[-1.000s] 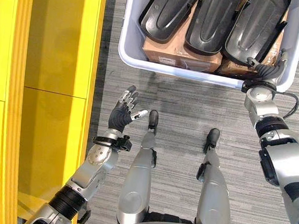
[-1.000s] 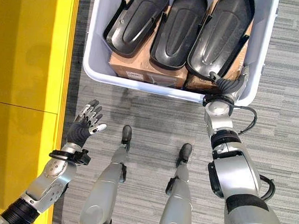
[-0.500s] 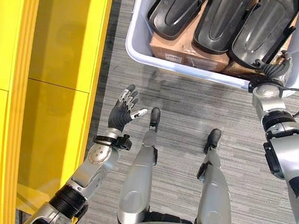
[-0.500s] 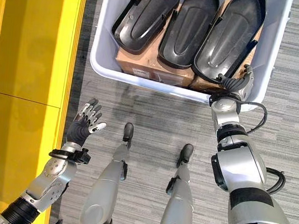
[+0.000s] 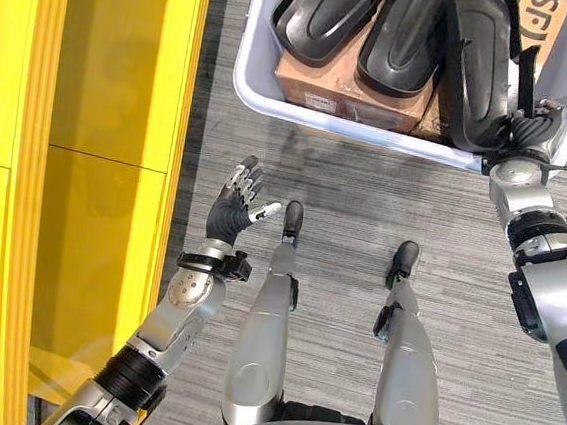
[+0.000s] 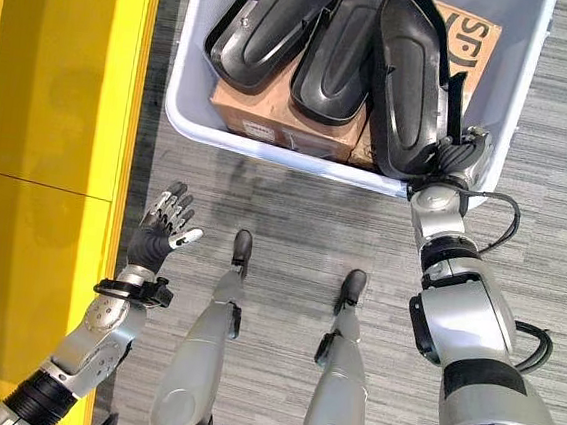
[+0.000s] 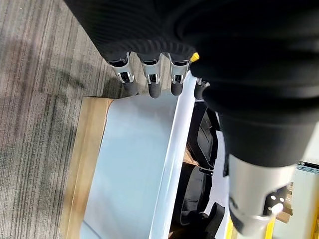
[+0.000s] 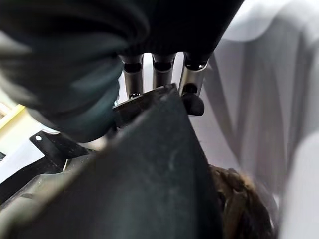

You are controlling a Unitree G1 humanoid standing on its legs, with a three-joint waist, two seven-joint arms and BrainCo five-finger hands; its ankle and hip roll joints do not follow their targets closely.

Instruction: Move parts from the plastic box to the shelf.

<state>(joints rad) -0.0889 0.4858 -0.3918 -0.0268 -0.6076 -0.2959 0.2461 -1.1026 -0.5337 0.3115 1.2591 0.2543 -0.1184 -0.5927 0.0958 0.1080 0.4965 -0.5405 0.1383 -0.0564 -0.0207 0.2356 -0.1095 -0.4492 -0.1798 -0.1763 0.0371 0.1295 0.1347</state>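
Gripping the near end of a black part (image 6: pixel 409 79), the right hand (image 6: pixel 457 157) has its fingers (image 8: pixel 190 74) curled over the part's edge at the near right corner of the plastic box (image 6: pixel 197 124). That part stands tilted up on its edge beside two others (image 6: pixel 300 38) lying on cardboard cartons (image 6: pixel 272 121). Left hand (image 6: pixel 159 231) hovers above the floor beside the yellow shelf (image 6: pixel 48 150), fingers spread, holding nothing.

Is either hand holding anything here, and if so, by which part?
The right hand grips the rightmost black part by its near end, at the box's near right corner, tipping it up on edge. The left hand is open, holding nothing.
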